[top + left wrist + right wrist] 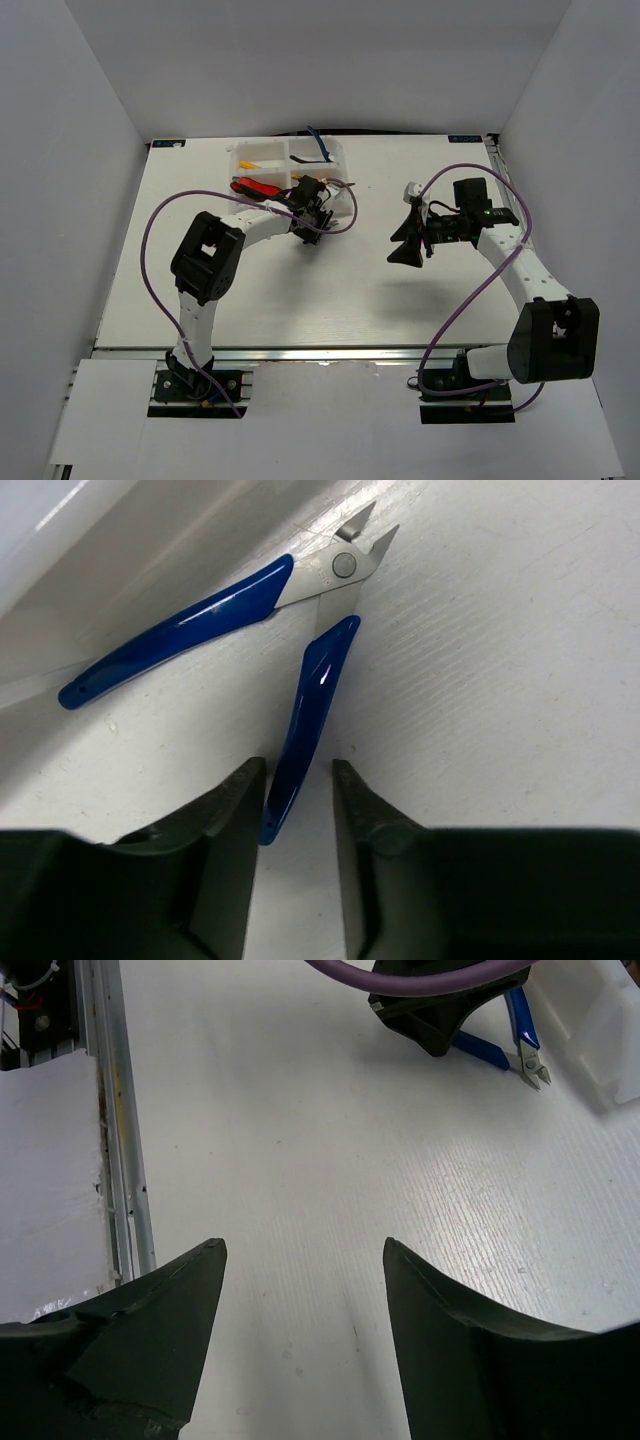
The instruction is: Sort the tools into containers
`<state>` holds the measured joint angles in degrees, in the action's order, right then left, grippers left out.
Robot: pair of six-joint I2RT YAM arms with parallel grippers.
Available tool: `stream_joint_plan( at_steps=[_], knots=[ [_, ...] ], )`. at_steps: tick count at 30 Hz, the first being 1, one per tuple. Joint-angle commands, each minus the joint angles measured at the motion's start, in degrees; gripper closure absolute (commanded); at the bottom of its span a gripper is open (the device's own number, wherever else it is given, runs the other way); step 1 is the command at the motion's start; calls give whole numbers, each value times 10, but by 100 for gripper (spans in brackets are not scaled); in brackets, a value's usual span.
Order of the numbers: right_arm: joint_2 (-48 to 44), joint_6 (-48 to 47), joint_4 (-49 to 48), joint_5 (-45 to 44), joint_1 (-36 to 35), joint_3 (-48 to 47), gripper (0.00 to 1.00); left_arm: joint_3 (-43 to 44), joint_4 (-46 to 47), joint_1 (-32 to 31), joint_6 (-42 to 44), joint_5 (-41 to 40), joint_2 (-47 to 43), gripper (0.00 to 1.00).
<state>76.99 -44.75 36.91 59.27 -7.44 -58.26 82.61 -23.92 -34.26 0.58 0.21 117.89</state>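
the left claw (298, 772) hangs low over the white surface (300, 1140) just beside the near wall of the white organiser tray (236, 152). its fingers are parted, set either side of one handle of the blue-handled pliers (325, 575). the handle tip sits close against the left finger (whether it actually touches cannot be told) and there is a clear gap to the other finger. the pliers lie flat on the surface outside the tray, handles spread, metal nose pointing away from the claw and near the tray wall. the right claw (305, 1250) hovers well apart to the right over bare surface, fingers wide apart and holding nothing. inside the tray, a red-and-black tool (255, 187) lies in a near compartment, a yellow-handled piece (250, 163) in a far one, and another blue handle (320, 147) sticks out of the far right side.
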Motion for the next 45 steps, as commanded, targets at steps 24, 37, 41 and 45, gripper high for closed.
stream_joint_plan(
  at_steps=[24, 37, 41, 45],
  knots=[
    [-7, -4, -13, -13, 7, -5, 32, 5, -57, -27, 32, 95, -166, 100],
    [-12, -9, -18, -3, 9, -17, 32, 278, -110, 7, 82, -113, -14, 100],
    [-18, -8, -26, 1, 12, -6, 32, 350, -100, 17, 83, -173, 43, 100],
    [-25, -7, -36, 8, 14, 7, 32, 399, -83, 29, 76, -213, 89, 100]
  ],
)
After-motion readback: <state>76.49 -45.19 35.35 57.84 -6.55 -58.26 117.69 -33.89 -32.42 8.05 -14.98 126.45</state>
